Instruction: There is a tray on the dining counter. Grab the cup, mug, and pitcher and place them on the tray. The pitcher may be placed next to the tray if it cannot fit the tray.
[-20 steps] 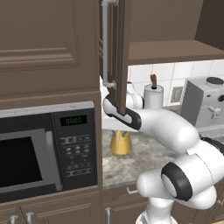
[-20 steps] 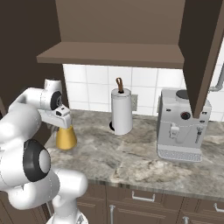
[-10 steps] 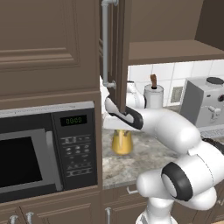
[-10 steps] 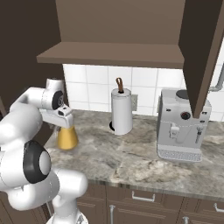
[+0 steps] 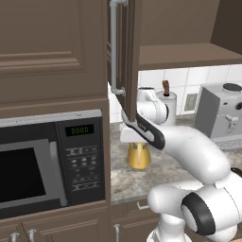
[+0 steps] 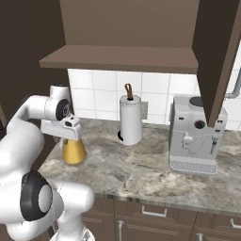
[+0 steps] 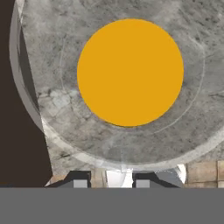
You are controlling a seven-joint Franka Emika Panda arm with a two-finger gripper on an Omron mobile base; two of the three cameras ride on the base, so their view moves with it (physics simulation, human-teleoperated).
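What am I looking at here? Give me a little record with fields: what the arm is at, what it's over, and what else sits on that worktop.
arm's tool: tool set down over the top of the pitcher, fingertips at its handle
grip: jaws around the pitcher's handle
pitcher: pitcher, clear glass with an amber lower body, held upright just above the worktop
nearby: paper-towel roll, coffee machine
left side: microwave
above: cabinet door standing open
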